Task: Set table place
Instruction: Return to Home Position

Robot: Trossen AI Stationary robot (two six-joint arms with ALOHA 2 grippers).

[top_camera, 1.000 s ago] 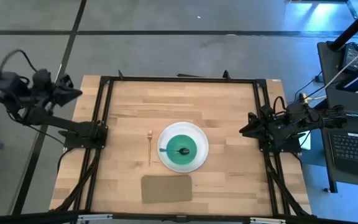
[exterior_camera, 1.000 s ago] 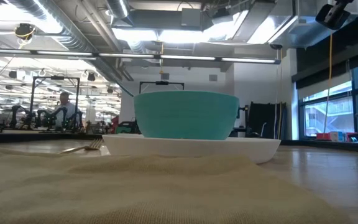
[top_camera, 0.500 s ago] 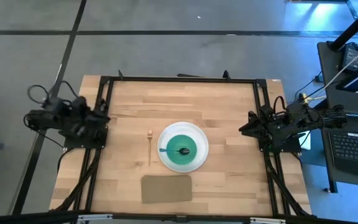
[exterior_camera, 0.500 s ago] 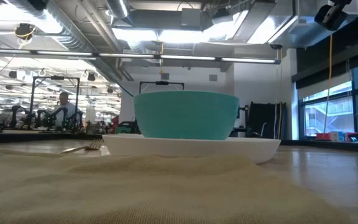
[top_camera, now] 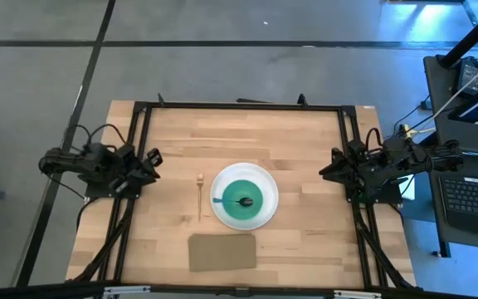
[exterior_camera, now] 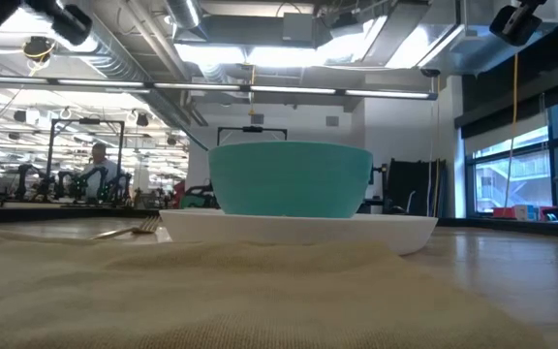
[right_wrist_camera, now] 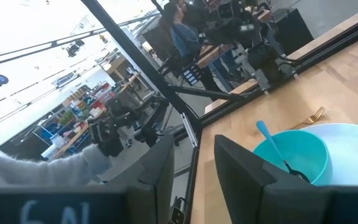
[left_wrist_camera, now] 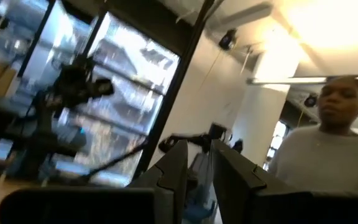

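Table [top_camera: 247, 133] | bowl [top_camera: 241, 188] on plate [top_camera: 270, 184] | left claw [top_camera: 152, 158] well apart, at edge

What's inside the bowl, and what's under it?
A spoon lies inside the bowl. The bowl sits on the plate. Only the plate's rim shows; its centre is covered by the bowl.
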